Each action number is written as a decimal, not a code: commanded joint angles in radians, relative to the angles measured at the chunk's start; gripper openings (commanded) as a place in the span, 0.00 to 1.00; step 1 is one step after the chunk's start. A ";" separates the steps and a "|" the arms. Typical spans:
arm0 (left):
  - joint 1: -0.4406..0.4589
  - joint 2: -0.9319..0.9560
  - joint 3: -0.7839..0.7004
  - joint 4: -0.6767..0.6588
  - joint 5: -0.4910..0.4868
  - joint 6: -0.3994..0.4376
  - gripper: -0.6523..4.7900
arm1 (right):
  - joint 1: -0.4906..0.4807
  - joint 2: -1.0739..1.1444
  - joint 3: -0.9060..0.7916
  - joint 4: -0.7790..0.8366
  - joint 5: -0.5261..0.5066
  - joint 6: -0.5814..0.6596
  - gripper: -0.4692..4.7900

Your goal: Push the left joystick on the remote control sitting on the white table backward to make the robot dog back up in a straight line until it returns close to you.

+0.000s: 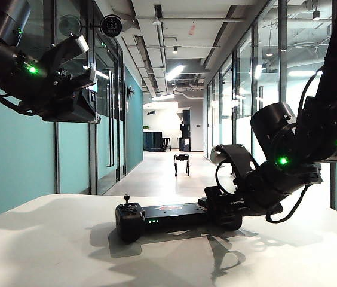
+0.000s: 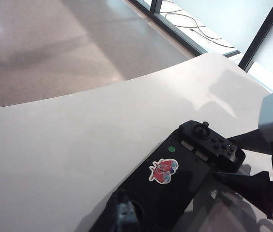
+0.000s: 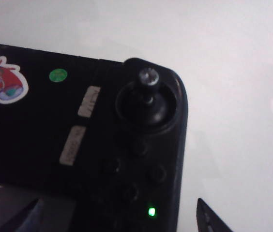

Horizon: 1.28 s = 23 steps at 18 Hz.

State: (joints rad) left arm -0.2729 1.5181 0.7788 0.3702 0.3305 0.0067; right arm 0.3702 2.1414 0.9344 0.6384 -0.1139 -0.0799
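So here's where we're at: the remote control [image 1: 168,214] lies flat on the white counter [image 1: 49,251], with its long axis running side to side across the exterior view. The left joystick [image 1: 126,198] stands upright on the right-hand end. Our right claw [image 3: 118,212] is down low at the remote's same end, jaws spread wide with nothing gripped. The stick sits just ahead of it, so we reckon it has no need to travel over the body to get there. The left claw [image 1: 88,81] hangs high above the counter's left side, looks shut, and empty too, well apart from the stick. The counter is plain matte white, otherwise bare. The robot dog [image 1: 181,162] stands far down a glass-walled corridor, so it has lots of backing up to do.
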 commanded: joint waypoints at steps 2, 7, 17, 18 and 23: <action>0.000 -0.003 0.005 0.013 0.007 0.000 0.11 | 0.000 0.000 0.014 0.015 -0.004 -0.003 0.76; 0.000 -0.003 0.005 0.013 0.007 0.000 0.11 | 0.003 0.002 0.014 -0.006 0.026 0.002 0.54; 0.000 -0.003 0.005 0.013 0.007 0.000 0.11 | 0.076 -0.001 0.014 -0.003 0.211 0.090 0.52; 0.000 -0.003 0.005 0.013 0.007 0.000 0.11 | 0.080 -0.001 0.014 -0.003 0.213 0.115 0.52; 0.000 -0.003 0.005 0.013 0.007 0.000 0.11 | 0.085 -0.001 0.014 0.019 0.264 0.182 0.52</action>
State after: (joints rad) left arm -0.2733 1.5181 0.7788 0.3702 0.3305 0.0067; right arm 0.4515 2.1460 0.9451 0.6285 0.1177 0.0933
